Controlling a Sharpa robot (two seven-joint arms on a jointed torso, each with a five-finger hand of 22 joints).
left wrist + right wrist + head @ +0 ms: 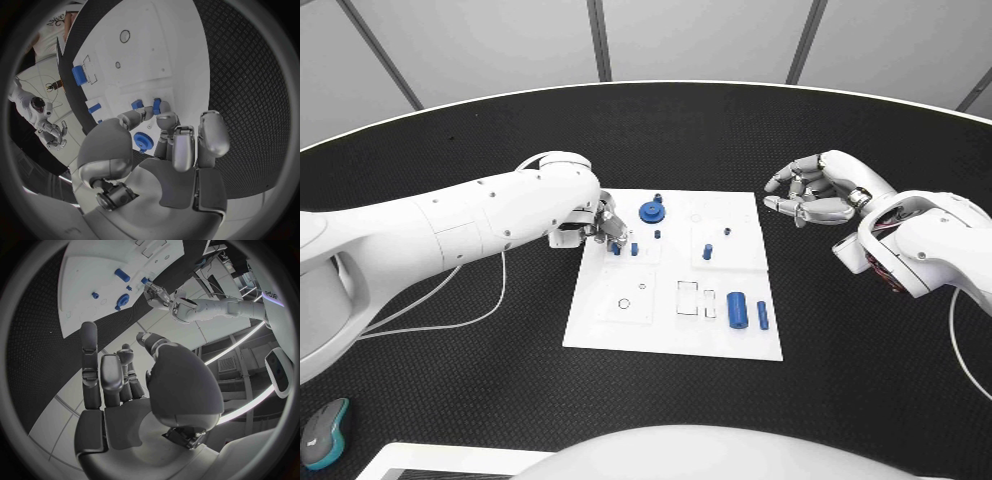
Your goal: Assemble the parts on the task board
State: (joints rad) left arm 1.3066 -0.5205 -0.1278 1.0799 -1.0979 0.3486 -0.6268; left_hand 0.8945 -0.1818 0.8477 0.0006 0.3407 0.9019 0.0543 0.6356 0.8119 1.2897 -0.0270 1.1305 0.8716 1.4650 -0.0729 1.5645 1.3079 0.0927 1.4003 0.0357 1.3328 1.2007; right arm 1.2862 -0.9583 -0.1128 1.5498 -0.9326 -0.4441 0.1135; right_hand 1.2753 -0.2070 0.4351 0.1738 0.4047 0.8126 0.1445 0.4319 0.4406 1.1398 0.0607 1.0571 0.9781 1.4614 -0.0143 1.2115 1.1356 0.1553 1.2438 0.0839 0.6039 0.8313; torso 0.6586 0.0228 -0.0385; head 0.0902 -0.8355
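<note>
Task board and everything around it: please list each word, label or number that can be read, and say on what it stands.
Task board: printed outlines alone, no words.
Dark lettering on a white surface at the left wrist view's rim: too cut off to read.
Dark letters on a white panel in the right wrist view: too blurred to read.

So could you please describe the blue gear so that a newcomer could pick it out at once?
Find the white task board mid-table, then its far edge beside the left hand. The gear lies there: the only round, toothed blue part, while its neighbours are small pegs.
</note>
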